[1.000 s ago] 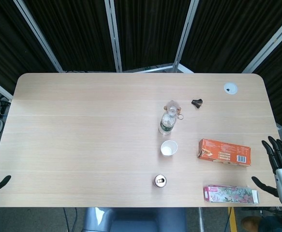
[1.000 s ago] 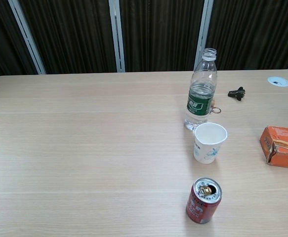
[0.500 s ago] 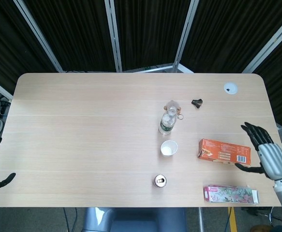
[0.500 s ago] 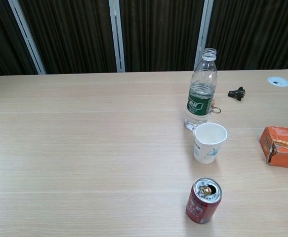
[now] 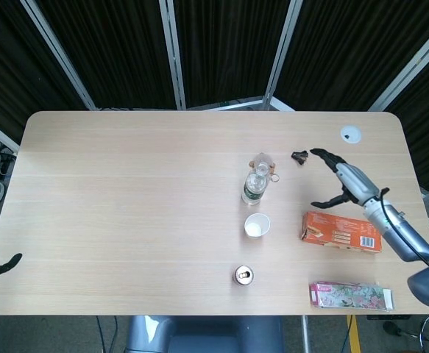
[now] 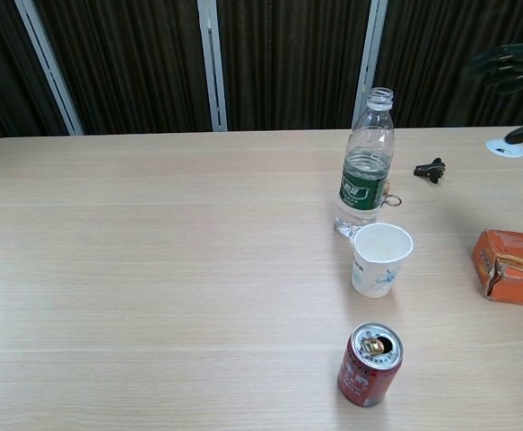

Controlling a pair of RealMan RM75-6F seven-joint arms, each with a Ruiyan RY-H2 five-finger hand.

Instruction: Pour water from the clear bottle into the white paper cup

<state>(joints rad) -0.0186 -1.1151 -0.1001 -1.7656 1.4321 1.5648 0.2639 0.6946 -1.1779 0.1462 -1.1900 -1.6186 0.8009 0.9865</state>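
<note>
The clear bottle (image 5: 255, 182) (image 6: 365, 167) with a green label stands upright and uncapped near the table's middle. Just in front of it sits the white paper cup (image 5: 257, 226) (image 6: 380, 259), upright. My right hand (image 5: 338, 179) (image 6: 518, 72) hovers open to the right of the bottle, fingers spread toward it and well apart from it, behind the orange box. Only part of my left hand (image 5: 1, 265) shows at the table's near left edge, far from everything.
A red drinks can (image 5: 243, 276) (image 6: 370, 364) stands in front of the cup. An orange box (image 5: 341, 231) (image 6: 512, 267) and a flowered packet (image 5: 350, 296) lie at the right. A black clip (image 5: 300, 156) (image 6: 430, 168) and a white table grommet (image 5: 350, 134) sit behind.
My right hand has swung in from the table's right edge, behind the orange box, toward the bottle. The left hand has hardly moved. Bottle and cup stay put.
</note>
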